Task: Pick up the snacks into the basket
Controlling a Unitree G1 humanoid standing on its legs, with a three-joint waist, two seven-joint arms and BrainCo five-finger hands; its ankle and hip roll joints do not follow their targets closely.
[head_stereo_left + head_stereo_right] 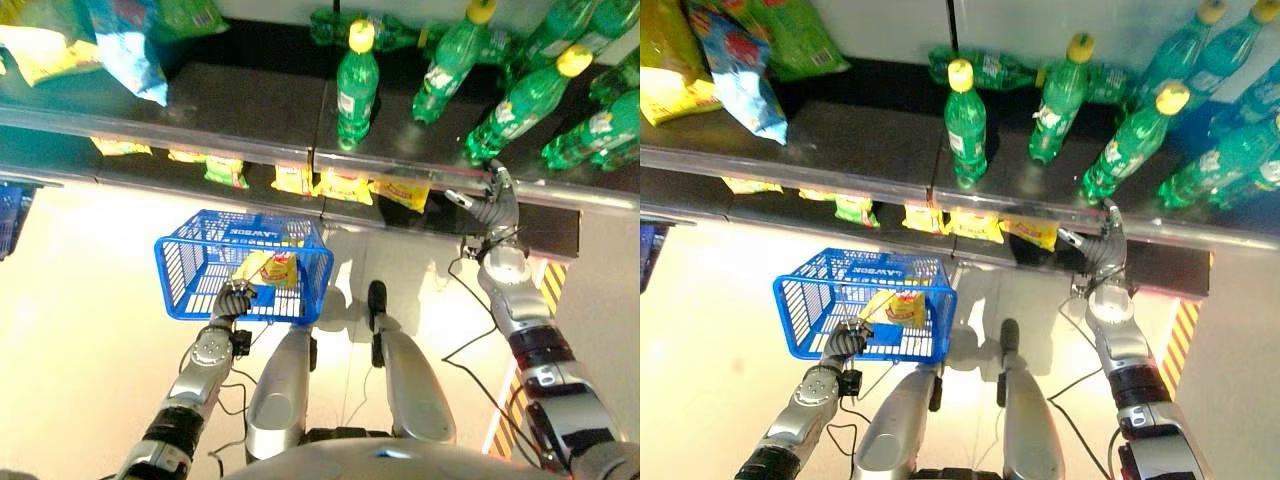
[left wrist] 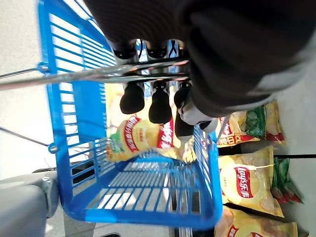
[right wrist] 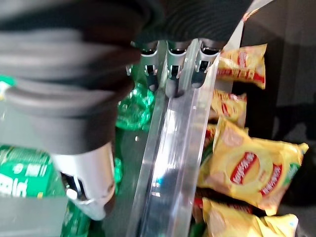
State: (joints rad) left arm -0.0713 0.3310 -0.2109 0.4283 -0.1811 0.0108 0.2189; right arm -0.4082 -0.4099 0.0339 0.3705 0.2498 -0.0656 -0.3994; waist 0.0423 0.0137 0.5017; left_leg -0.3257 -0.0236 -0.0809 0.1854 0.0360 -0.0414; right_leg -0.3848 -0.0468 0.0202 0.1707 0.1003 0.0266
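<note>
While the left hand (image 1: 232, 300) grips the blue basket's (image 1: 190, 265) wire handle (image 2: 74, 76), a yellow chip bag (image 1: 268, 268) lies inside.
Right hand (image 1: 497, 205) at the shelf edge (image 3: 173, 148), fingers (image 3: 170, 79) relaxed, apart.

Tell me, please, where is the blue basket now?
The blue basket hangs at the robot's lower left, below the shelf of green bottles, its handle held by the left robot hand; a yellow snack bag lies inside.

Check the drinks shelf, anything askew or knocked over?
Two green bottles lie on their sides at the back of the shelf, while the yellow-capped ones around them stand upright. Nothing spilled that I can see.
</note>
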